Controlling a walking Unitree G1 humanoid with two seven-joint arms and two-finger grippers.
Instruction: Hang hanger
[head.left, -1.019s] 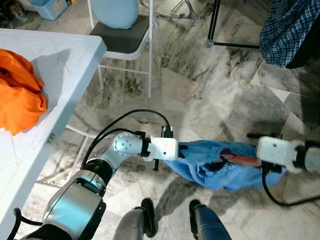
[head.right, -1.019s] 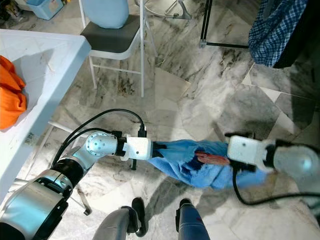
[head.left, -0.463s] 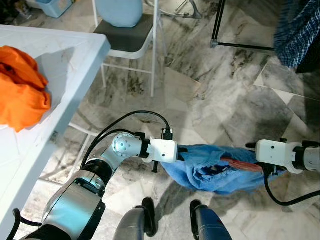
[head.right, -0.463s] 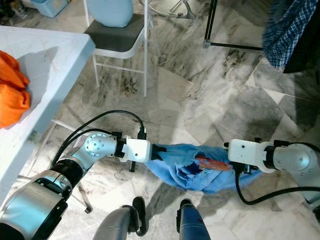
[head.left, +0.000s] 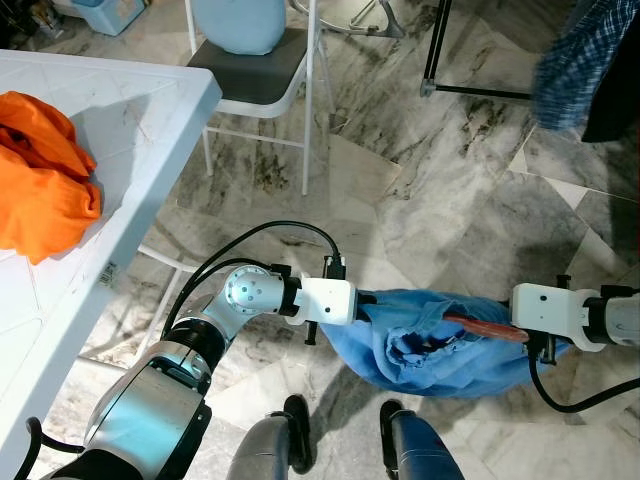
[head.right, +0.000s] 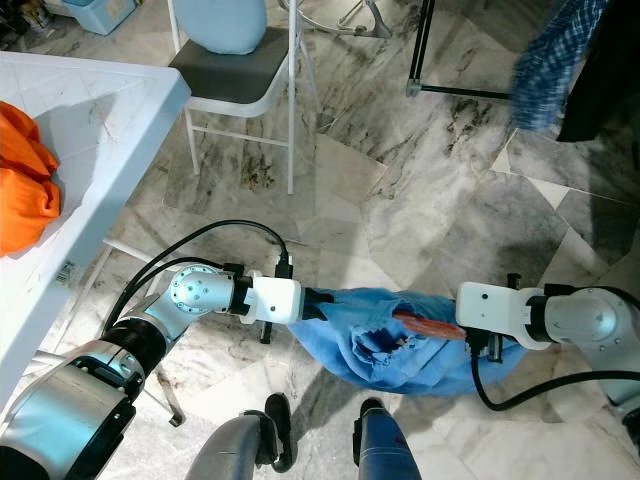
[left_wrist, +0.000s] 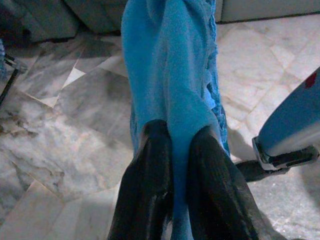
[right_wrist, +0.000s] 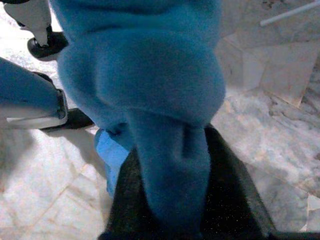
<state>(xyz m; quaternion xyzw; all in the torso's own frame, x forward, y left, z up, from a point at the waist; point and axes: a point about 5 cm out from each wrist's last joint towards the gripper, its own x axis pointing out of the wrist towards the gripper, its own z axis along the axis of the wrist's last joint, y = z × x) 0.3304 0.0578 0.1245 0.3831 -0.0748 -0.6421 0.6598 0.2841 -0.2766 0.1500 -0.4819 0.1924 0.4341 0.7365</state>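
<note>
1. The step in hand looks like working the blue garment (head.left: 440, 340) onto its red hanger (head.left: 485, 328), held nearly still between both grippers — best done by keeping both grips firm and the cloth taut so it doesn't sag to the floor.
2. The left end effector (left_wrist: 175, 150) has its black fingers (left_wrist: 150, 165) pinched on one end of the garment.
3. The right end effector (right_wrist: 172, 165) is clamped on the other end, cloth bulging over it.
4. The garment hangs between the two above the marble floor (head.left: 420, 200) — well apart from the white table (head.left: 120, 110).
</note>
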